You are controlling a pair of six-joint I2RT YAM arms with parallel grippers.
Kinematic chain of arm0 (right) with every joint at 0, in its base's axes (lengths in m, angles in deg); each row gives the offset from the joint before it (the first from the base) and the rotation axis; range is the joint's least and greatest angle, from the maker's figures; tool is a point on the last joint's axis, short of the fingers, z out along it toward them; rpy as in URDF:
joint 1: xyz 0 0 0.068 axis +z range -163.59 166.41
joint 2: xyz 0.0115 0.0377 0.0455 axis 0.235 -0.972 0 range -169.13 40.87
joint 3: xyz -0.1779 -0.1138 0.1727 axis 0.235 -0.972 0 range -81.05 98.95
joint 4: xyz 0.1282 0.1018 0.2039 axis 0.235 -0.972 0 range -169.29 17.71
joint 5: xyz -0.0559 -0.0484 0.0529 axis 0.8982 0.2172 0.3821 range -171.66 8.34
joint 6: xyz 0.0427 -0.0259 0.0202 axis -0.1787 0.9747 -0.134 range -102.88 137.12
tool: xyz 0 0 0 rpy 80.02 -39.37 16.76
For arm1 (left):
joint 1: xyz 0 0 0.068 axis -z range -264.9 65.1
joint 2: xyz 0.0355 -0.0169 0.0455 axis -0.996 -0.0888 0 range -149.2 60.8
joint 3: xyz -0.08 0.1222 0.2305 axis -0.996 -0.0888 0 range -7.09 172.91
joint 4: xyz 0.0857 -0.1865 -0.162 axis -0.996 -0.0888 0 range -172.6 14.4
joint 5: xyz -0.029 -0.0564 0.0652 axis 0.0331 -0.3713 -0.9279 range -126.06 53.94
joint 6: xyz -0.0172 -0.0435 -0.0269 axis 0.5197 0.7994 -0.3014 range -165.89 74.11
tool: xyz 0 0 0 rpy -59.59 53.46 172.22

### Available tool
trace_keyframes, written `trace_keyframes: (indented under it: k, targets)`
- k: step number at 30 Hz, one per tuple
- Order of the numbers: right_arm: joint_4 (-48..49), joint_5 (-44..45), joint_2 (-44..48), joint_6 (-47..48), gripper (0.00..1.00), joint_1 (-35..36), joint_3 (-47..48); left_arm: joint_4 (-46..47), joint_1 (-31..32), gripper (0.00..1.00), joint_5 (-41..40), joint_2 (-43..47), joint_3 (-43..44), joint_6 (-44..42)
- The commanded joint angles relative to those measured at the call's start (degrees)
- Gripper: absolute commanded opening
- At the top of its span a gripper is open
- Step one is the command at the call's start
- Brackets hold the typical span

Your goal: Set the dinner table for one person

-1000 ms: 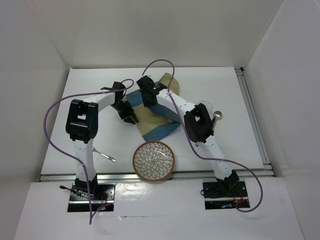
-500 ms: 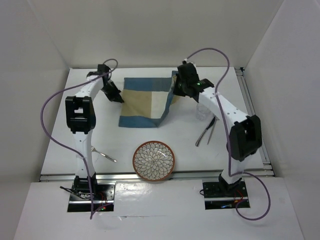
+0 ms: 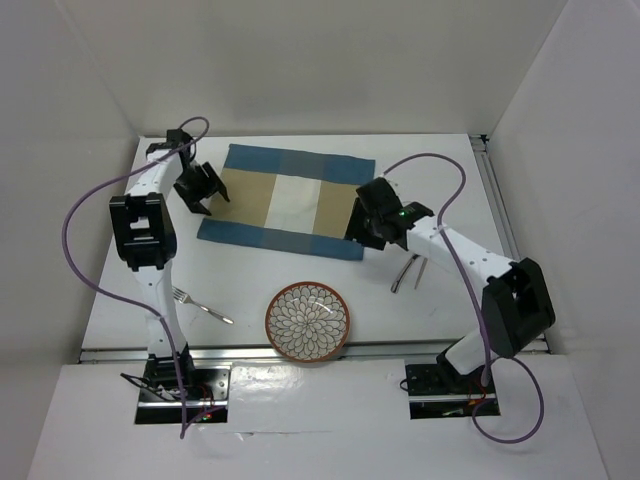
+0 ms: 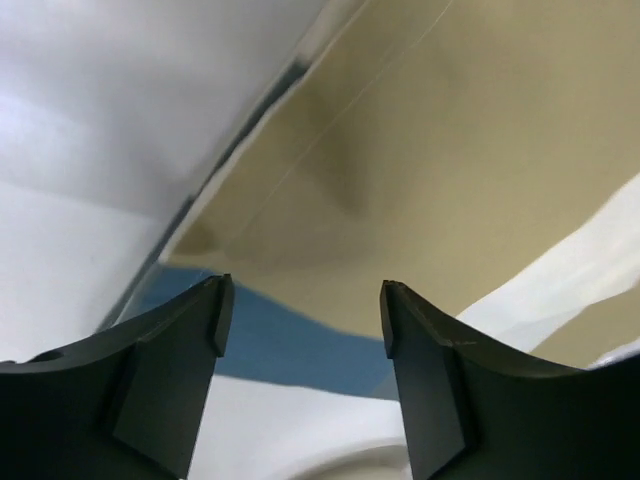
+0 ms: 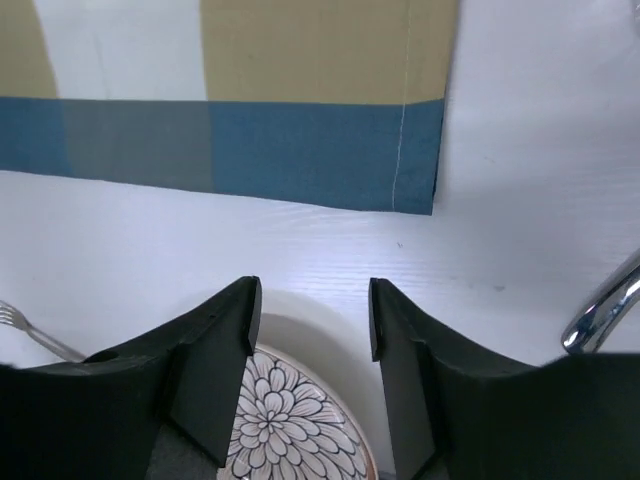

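The blue-and-tan checked placemat (image 3: 285,200) lies spread flat on the white dinner table (image 3: 450,170). My left gripper (image 3: 205,196) hovers at the mat's left edge, open and empty; in the left wrist view its jaws (image 4: 302,310) stand apart over the mat's tan and blue cloth (image 4: 420,170). My right gripper (image 3: 358,230) sits at the mat's near right corner, also open and empty. In the right wrist view it (image 5: 312,315) hangs above bare table, with the mat's corner (image 5: 300,150) beyond it and the flower-patterned plate (image 5: 295,430) below.
The flower-patterned plate (image 3: 308,321) rests near the front rail. A fork (image 3: 203,306) lies at front left, also seen in the right wrist view (image 5: 30,330). Metal cutlery (image 3: 408,272) lies right of the plate. A rail (image 3: 508,240) runs along the right edge.
The folded placemat has been drawn out flat, left arm moving left and right arm toward the near right. Both grippers, shut on it before, now stand open.
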Motion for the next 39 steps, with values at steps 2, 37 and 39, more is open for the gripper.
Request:
trace_keyframes:
  k: [2, 37, 39]
  targets:
    - [-0.6, 4.9, 2.4, 1.1, 0.44, 0.7, 5.4, 0.1, 0.6, 0.68, -2.5, 10.6, -6.6, -2.4]
    - [-3.6, -3.9, -19.7, 8.4, 0.00, -4.3, 0.4, 7.8, 12.9, 0.10, -3.3, 22.8, -44.1, -0.6]
    - [-3.6, -3.9, -19.2, 7.8, 0.00, -4.3, -0.2, 7.8, 13.4, 0.10, -3.3, 24.0, -46.1, -0.6]
